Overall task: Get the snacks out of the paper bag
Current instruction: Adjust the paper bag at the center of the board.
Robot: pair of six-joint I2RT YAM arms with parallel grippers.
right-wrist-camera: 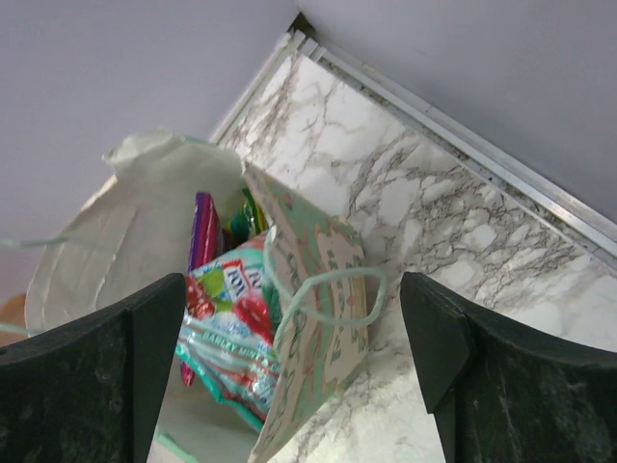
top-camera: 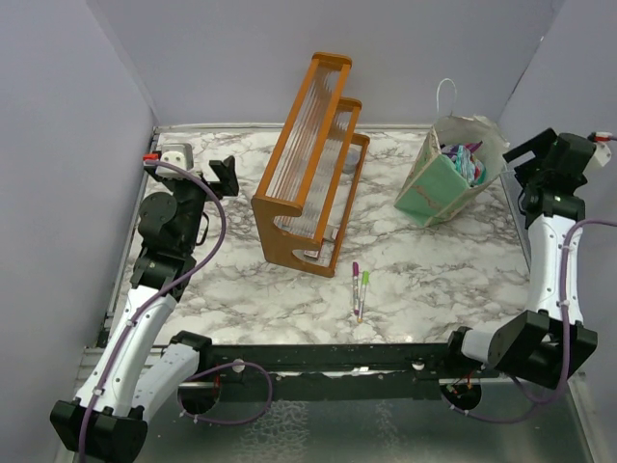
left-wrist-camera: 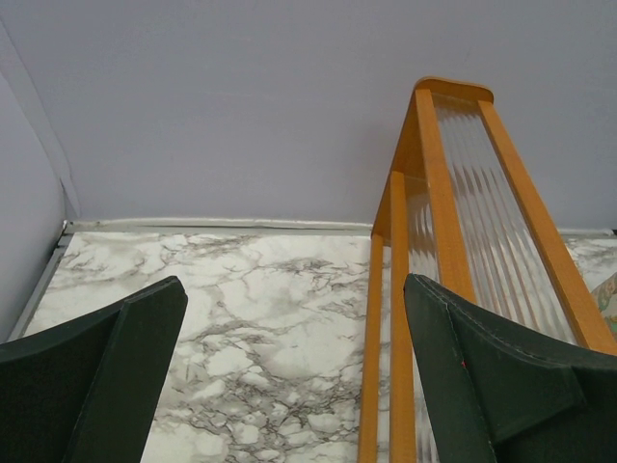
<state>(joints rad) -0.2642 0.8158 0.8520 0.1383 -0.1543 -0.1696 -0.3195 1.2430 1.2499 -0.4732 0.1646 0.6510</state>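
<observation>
The snacks [top-camera: 465,159], shiny packets in teal, red and magenta, are being held inside the paper bag [top-camera: 434,188], its mouth gaping, at the marbled counter's [top-camera: 434,280] far right. The left pincer [top-camera: 224,174] is being held apart beside the orange rack [top-camera: 308,164]. The right pincer [top-camera: 523,157] is being held apart at the bag's mouth, beside the wall.

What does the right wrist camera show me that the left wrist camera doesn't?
Right wrist only: the snacks inside the open paper bag, framed by the open right hand. Left wrist only: the orange rack up close, beside the open left hand. Both: the marble table and grey wall; edge slivers, tan in the right view, greenish in the left, may be rack and bag.
</observation>
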